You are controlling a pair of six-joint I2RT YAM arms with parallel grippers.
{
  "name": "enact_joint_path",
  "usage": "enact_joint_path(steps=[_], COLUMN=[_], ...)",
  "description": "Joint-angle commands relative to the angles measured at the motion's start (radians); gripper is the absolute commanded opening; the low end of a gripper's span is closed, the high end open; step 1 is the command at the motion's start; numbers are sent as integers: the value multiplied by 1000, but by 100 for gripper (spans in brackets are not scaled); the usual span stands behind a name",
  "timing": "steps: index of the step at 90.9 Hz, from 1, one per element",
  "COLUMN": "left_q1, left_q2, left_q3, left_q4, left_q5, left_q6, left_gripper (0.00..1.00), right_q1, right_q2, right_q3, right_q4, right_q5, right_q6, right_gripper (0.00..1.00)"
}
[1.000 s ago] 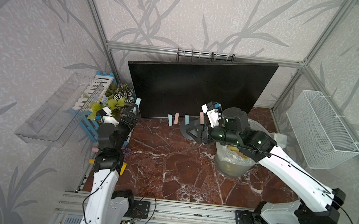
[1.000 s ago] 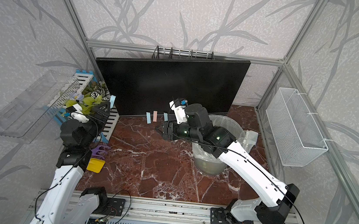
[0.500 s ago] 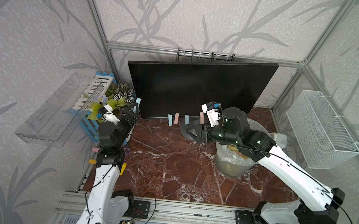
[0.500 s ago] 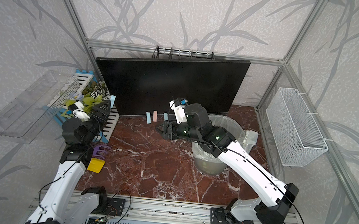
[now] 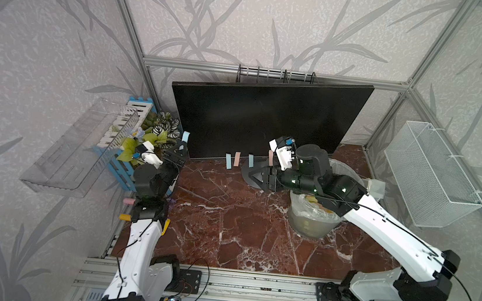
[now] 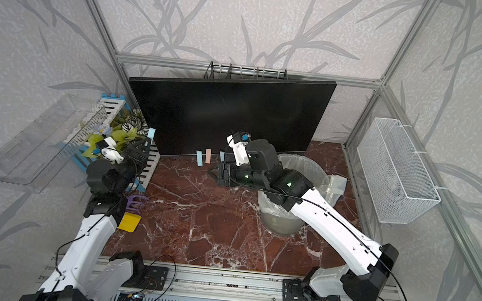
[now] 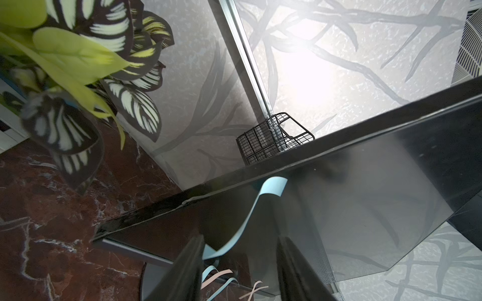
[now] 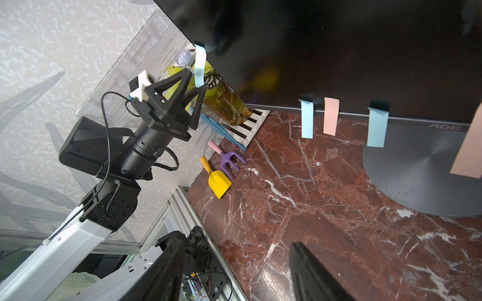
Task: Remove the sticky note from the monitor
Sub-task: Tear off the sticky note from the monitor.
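Left end effector, jaws half-open, astride blue sticky note at monitor edge.

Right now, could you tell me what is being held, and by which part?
Nothing is gripped. The left gripper stands open around the free end of the blue note, which touches one finger; the right gripper is empty.

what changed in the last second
The left hand moved slightly toward the curled light blue sticky note on the side edge of the large flat black monitor, its fingers closing in around the note; a gap still shows, so no firm grip yet. The right hand, open, the four blue and pink sticky notes on the bottom bezel and the monitor stayed put.
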Motion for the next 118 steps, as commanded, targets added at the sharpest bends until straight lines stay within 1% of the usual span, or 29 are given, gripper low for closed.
enact_joint_path(steps=[1,13,27,34,63,76,99,109,118], left_q1=[5,6,5,5,4,-13,-64,-111,-223], left_q2=[2,7,7,5,-36,-67,-165,-193,-199], left_q3=[-5,0,5,8,2,15,53,65,91], left_q4=[47,56,62,61,41,-21,-184,-218,-255], left_q5=[19,20,22,25,36,52,36,43,-2], left_q6=[3,4,1,0,-22,-14,32,22,42], left_gripper=[41,29,8,0,0,0,0,0,0], right_q1=[5,5,5,5,5,4,-1,-21,-56], right_q2=[6,6,5,3,-28,-44,-86,-112,-143], right_q3=[-5,-7,-12,-15,-47,-51,-60,-58,-54], right_q4=[11,7,2,0,-22,-41,-78,-102,-136], right_q5=[6,8,13,14,50,77,144,173,194], right_q6=[-2,-4,-4,-5,-11,-14,-20,-22,-16], right_gripper=[68,68,68,68,68,68,68,68,68])
